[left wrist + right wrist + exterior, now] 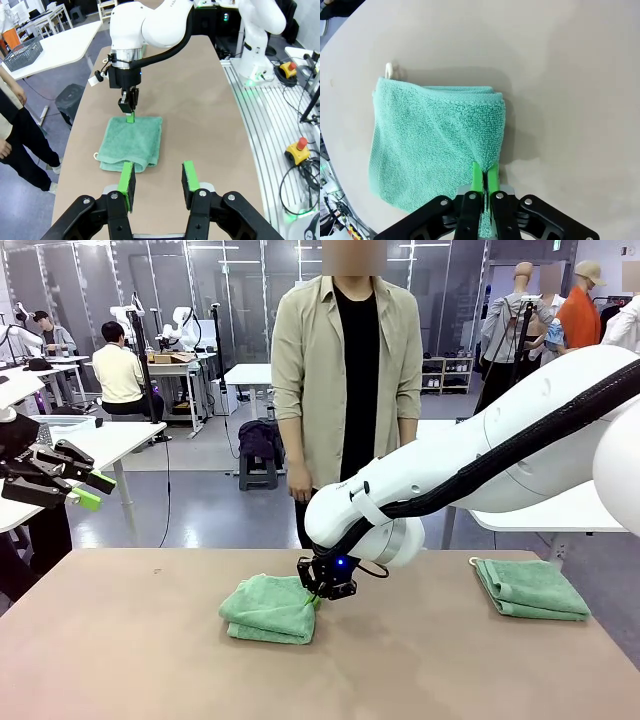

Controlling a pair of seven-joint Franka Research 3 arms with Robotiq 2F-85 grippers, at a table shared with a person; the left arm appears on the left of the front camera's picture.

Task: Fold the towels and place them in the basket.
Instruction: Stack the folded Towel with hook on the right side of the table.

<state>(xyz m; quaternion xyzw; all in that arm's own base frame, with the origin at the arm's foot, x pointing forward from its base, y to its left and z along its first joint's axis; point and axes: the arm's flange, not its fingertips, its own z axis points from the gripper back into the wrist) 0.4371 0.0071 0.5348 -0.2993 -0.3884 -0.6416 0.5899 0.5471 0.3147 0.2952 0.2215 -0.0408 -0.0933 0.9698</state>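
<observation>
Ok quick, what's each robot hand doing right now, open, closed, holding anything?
Left hand: open, holding nothing, raised off the table.
Right hand: closed, pinching the edge of the folded towel.

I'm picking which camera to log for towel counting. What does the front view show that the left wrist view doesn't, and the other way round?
Front view alone: a second folded towel at the table's right side, and the person's torso across the table.

Left wrist view alone: a mesh basket on a side table, and the folded towel's loop.

Both: the right gripper shut at the edge of the middle folded towel.
</observation>
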